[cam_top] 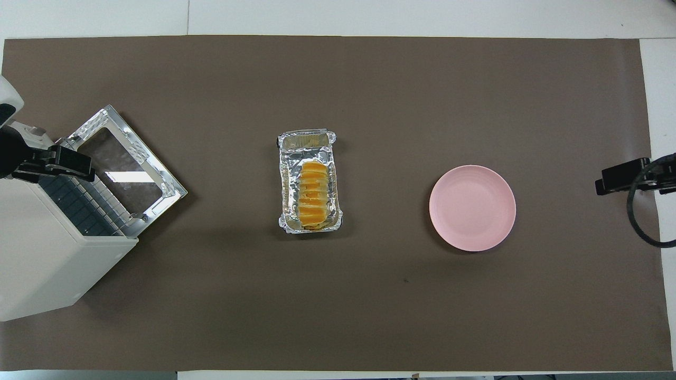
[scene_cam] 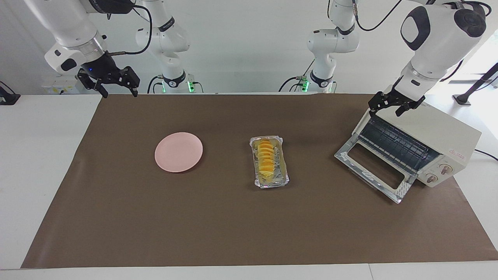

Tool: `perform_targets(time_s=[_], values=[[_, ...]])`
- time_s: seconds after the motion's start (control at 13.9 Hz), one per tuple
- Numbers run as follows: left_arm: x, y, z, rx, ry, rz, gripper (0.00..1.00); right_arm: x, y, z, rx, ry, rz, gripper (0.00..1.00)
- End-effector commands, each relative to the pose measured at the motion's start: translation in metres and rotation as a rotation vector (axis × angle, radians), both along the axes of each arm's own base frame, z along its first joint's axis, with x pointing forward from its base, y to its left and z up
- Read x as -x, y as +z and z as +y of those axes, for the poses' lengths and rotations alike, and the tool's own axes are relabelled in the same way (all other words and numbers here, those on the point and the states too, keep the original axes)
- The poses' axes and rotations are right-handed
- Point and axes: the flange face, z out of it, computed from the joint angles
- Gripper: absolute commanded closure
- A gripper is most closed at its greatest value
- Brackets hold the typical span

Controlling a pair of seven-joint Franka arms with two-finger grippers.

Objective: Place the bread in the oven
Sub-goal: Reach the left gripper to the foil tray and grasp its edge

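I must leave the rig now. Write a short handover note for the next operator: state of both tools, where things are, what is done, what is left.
Left tool: open, holds nothing, over the top edge of the oven.
Right tool: open, holds nothing, waits over the mat's corner at the right arm's end.
Bread: in the foil tray at mid-table, between the oven and the pink plate.
Done: oven door is down, rack is bare.
Left: pick up the bread and place it in the oven.

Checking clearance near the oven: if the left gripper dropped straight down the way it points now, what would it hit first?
Most likely the oven, at the top edge above its open mouth: the left gripper hangs open over that corner. Depth is unclear, so it might slip past onto the rack just inside.
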Motion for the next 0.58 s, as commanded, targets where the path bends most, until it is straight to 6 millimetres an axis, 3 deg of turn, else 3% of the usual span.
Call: perform_targets(time_s=[0.0, 0.07, 0.22, 0.5], values=[[0.006, 0.006, 0.001, 0.009, 0.012, -0.002, 0.00, 0.001, -0.002, 0.001, -0.009, -0.011, 0.010, 0.00], [0.006, 0.007, 0.001, 0.008, 0.015, -0.003, 0.00, 0.001, -0.002, 0.001, -0.009, -0.011, 0.010, 0.00], [0.006, 0.008, -0.024, 0.008, -0.023, -0.013, 0.00, 0.001, -0.002, 0.001, -0.009, -0.011, 0.010, 0.00], [0.010, -0.007, -0.127, 0.018, -0.014, -0.111, 0.00, 0.001, -0.002, 0.000, -0.009, -0.013, 0.010, 0.00]])
